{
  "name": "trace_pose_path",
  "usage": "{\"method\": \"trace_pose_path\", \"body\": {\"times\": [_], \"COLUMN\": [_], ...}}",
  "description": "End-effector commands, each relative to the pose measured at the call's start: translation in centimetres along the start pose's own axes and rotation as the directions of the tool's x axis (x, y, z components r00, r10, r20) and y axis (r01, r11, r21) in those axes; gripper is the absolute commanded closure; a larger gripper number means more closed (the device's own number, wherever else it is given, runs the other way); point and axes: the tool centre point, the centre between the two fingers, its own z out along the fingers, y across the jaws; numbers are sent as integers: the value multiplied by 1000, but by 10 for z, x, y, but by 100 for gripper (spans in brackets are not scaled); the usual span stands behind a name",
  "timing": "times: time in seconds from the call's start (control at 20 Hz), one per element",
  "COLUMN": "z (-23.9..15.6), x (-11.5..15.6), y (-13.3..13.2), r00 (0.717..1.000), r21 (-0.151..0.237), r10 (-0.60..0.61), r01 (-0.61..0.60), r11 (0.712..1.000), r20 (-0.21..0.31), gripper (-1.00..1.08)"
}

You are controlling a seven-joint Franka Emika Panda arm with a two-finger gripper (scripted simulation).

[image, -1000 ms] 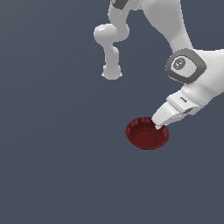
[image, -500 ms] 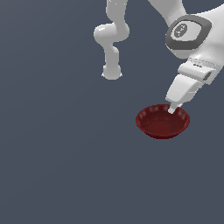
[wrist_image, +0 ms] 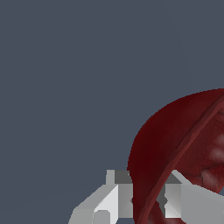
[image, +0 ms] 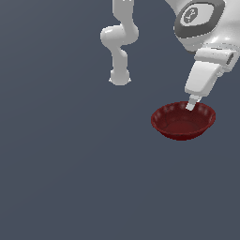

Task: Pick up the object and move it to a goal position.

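The object, a dark red shallow bowl with a ridged rim, hangs in the air at the exterior view's right, seen from above. My gripper comes down onto its far rim and is shut on it. In the wrist view the bowl fills the corner, and its rim passes between my two pale fingers, one outside the wall and one inside. The gripper clamps that rim.
The arm's white base and lower links stand at the back of the grey floor. My wrist and hand reach in from the exterior view's upper right corner.
The bowl has risen off the floor in my grip. It has travelled up and toward the exterior view's right together with the hand, and now looks larger.
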Motion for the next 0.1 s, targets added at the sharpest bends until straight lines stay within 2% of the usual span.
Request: {"method": "trace_pose_path", "body": {"times": [0.0, 0.05], "z": [-5, -5], "x": [0, 0], "y": [2, 2], "r00": [1000, 1000], "r21": [-2, -2], "r10": [-5, -5], "r01": [5, 5], "r11": [1000, 1000], "r20": [-12, -12], "gripper": [108, 108]}}
